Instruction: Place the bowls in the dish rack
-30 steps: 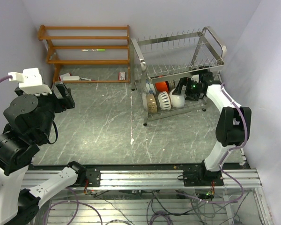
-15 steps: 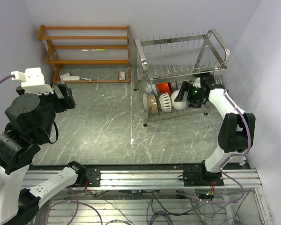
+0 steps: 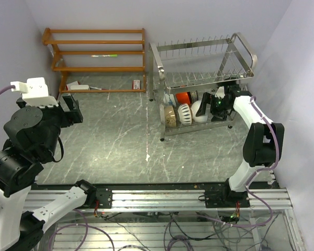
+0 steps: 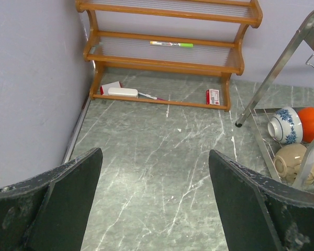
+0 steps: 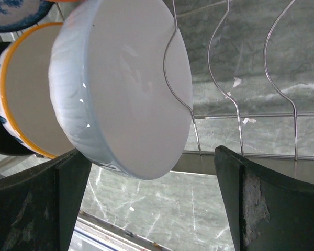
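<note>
Having been released in the lower tier of the dish rack (image 3: 199,79), the white bowl (image 5: 125,89) seems settled and may be counted loaded, the right gripper (image 3: 213,103) being drawn slightly back, jaws wide apart, empty.

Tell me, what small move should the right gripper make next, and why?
Probably pull the right gripper straight back out of the rack. Its jaws stand open, and the white bowl rests on edge against the rack's wires, apparently not gripped.
</note>
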Action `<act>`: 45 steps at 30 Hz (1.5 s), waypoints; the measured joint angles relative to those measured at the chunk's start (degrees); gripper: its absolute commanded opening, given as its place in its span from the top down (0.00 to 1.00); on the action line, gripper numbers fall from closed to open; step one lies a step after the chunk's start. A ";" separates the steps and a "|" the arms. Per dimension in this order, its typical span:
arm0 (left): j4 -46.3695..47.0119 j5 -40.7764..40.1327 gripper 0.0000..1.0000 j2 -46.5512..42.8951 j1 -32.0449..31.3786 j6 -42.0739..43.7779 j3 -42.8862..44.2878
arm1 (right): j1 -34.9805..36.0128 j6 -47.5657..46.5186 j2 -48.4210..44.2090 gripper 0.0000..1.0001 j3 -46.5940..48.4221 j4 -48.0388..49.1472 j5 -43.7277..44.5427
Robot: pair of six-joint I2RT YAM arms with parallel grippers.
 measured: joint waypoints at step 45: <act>-0.85 -0.04 0.07 -0.87 0.00 -1.05 -1.99 | -0.31 -7.80 0.15 0.00 -2.23 -2.67 -11.02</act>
